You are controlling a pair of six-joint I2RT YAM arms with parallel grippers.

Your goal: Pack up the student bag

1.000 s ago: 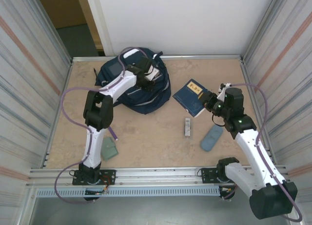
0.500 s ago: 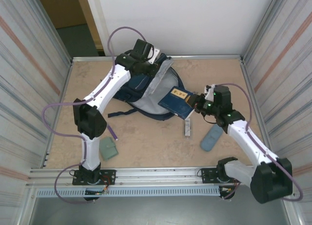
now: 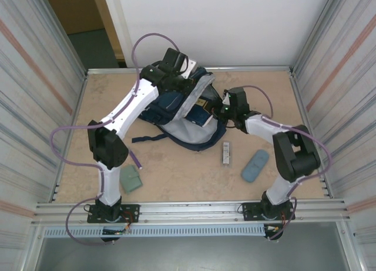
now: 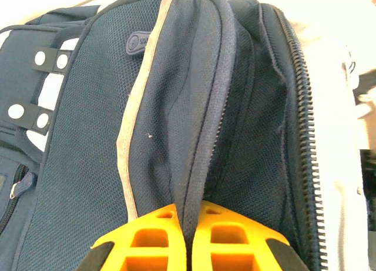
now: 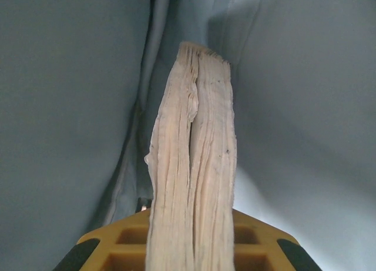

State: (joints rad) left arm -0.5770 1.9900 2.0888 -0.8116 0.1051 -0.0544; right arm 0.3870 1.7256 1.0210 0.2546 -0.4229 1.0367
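Navy student bag (image 3: 161, 109) is pinched by left tool (image 4: 187, 225) (right tool (image 5: 191, 238) clamps book (image 5: 191, 136) inside).

The bag (image 3: 176, 130) lies on the surface (image 3: 76, 136), toward its far side. The left end effector (image 3: 187, 78) sits at the bag's far rim, with a fold of that rim (image 4: 194, 106) pinched between its fingers. The right end effector (image 3: 216, 111) is at the bag's right side, at its mouth. It is clamped on a book (image 3: 201, 111) that stands on edge ahead of it, inside the bag (image 5: 70, 106). Nearer the arm bases than the right end effector, a small bar (image 3: 225, 153) lies on the surface. A pouch (image 3: 254, 166) lies just right of the bar. A flat pad (image 3: 131, 179) lies well apart from both, to the left, beside the left arm.
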